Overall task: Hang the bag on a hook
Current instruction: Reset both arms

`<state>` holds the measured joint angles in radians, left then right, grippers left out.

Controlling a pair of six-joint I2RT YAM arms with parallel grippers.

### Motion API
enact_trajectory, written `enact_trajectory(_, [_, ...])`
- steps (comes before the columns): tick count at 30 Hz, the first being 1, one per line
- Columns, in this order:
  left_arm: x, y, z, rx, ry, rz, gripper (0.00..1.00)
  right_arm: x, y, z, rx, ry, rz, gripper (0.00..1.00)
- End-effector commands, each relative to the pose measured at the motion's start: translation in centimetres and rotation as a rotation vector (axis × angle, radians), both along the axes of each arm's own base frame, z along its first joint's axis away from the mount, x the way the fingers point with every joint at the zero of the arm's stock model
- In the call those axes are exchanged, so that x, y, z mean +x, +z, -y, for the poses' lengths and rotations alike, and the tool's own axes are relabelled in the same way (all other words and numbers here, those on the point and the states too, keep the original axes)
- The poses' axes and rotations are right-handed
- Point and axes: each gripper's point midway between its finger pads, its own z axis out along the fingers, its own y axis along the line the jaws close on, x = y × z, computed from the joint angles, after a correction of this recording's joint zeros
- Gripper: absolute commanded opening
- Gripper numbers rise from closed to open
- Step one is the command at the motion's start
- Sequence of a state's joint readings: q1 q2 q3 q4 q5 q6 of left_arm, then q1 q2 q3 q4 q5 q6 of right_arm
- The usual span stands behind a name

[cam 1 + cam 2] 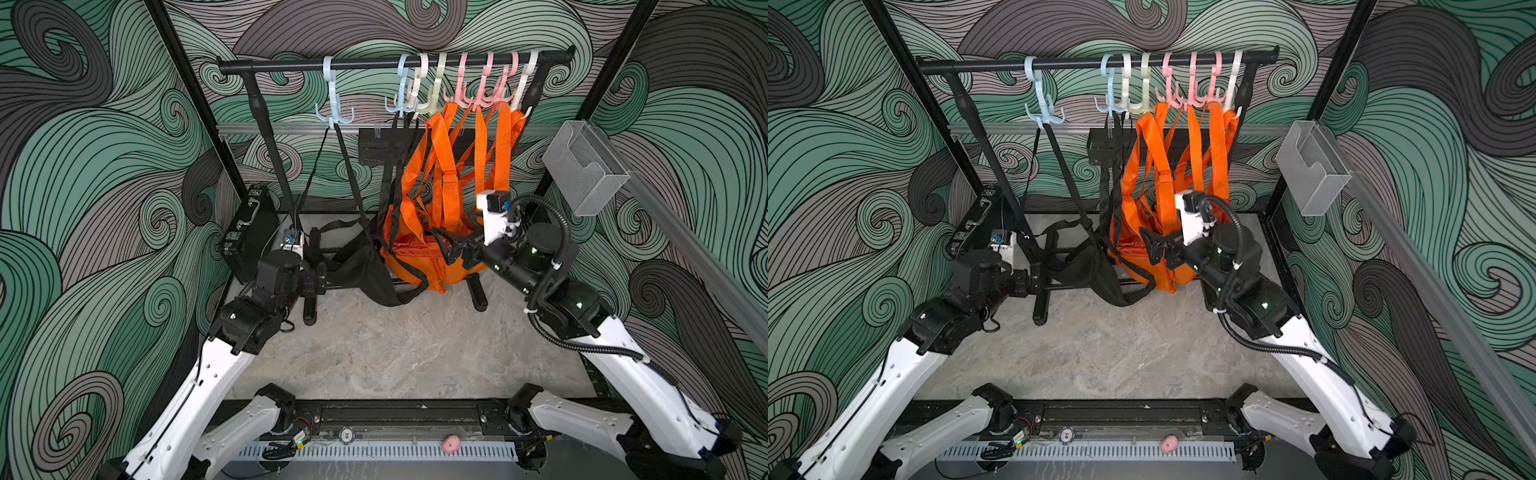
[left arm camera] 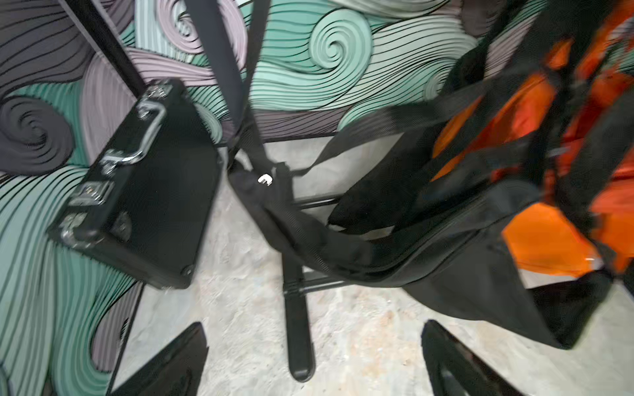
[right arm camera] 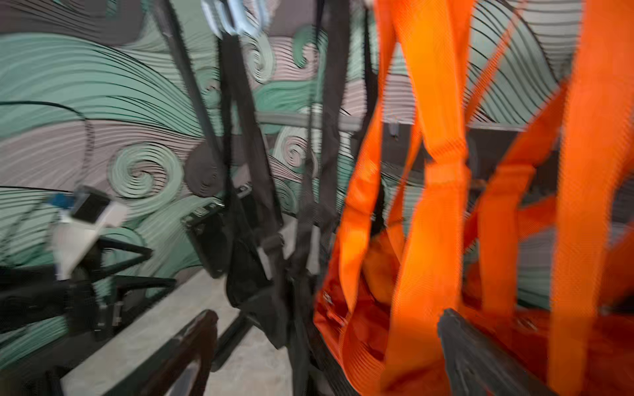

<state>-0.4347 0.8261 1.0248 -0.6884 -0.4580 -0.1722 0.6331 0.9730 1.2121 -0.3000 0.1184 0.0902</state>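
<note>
Left end effector (image 1: 318, 259): fingers spread, nothing between them, just beside the black bag.
Black bag (image 1: 365, 270): straps go up to the lone light-blue hook (image 1: 332, 112) and to the crowded group of hooks. The body sags low, near the surface (image 1: 395, 345).
Right end effector (image 1: 448, 248): fingers spread beside the orange bags (image 1: 419, 257), no strap pinched.
Step, as I judge it: the hanging looks done. Draw both arms straight back, slowly, so no finger snags a strap and lifts it off.
Black case (image 1: 249, 232): one, leaning at the left.
Hooks on the rail (image 1: 291, 64): eight, namely two blue, two white, one green and three pink.
Bags: the fabric overlaps, so I cannot tell the count.
Grey mesh holder (image 1: 586, 166): one.
</note>
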Motion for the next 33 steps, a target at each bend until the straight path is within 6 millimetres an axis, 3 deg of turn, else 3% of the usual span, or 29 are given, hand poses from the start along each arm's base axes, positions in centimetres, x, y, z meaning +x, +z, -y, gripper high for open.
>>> enact_trajectory(1, [-0.3, -0.5, -4.5, 0.032, 0.253, 0.086, 0.99, 0.5, -6.7, 8.5, -0.102, -0.405, -0.090, 0.99])
enact_trajectory(3, [-0.6, -3.1, -5.0, 0.029, 0.272, 0.039, 0.99, -0.1, -10.7, 11.4, -0.166, -0.482, -0.121, 0.99])
enact_trajectory(5, [-0.8, -5.4, -6.3, 0.065, 0.332, 0.003, 0.99, -0.3, -12.9, 15.0, -0.172, -0.640, -0.097, 0.99])
enact_trajectory(7, [-0.9, -7.2, -7.1, 0.078, 0.364, -0.033, 0.99, -0.1, -15.5, 17.2, -0.194, -0.698, -0.075, 0.99])
enact_trajectory(10, [-0.5, -9.3, -8.2, 0.099, 0.414, -0.031, 0.99, 0.5, -18.2, 20.1, -0.154, -0.815, -0.064, 0.99])
enact_trajectory(14, [0.0, -11.0, -10.0, 0.111, 0.491, -0.019, 0.99, 2.3, -19.9, 22.7, -0.123, -0.895, -0.071, 0.99])
enact_trajectory(17, [0.8, -11.7, -11.4, 0.103, 0.562, 0.019, 0.99, 3.9, -21.3, 22.6, -0.121, -0.844, -0.053, 0.99])
enact_trajectory(20, [2.1, -12.8, -12.1, 0.074, 0.587, 0.076, 0.99, 5.8, -24.1, 22.4, -0.120, -0.820, -0.088, 0.99])
enact_trajectory(23, [3.7, -15.1, -12.2, 0.071, 0.535, 0.041, 0.99, 7.5, -25.8, 21.3, -0.128, -0.759, -0.098, 0.99])
enact_trajectory(26, [4.6, -17.2, -13.6, 0.056, 0.564, 0.015, 0.98, 8.4, -27.6, 21.9, -0.143, -0.778, -0.111, 0.99])
enact_trajectory(27, [5.3, -17.4, -13.7, 0.021, 0.557, 0.044, 0.99, 8.6, -28.9, 22.3, -0.125, -0.782, -0.132, 0.99])
enact_trajectory(29, [6.8, -17.2, -13.0, -0.047, 0.502, 0.098, 0.99, 8.6, -29.4, 22.5, -0.098, -0.792, -0.067, 0.99])
enact_trajectory(31, [8.2, -17.2, -12.7, -0.042, 0.475, 0.109, 0.98, 9.6, -31.4, 21.1, -0.129, -0.678, -0.160, 0.99])
enact_trajectory(33, [9.5, -17.3, -12.5, -0.060, 0.448, 0.135, 0.99, 10.6, -31.5, 21.1, -0.121, -0.672, -0.115, 0.99])
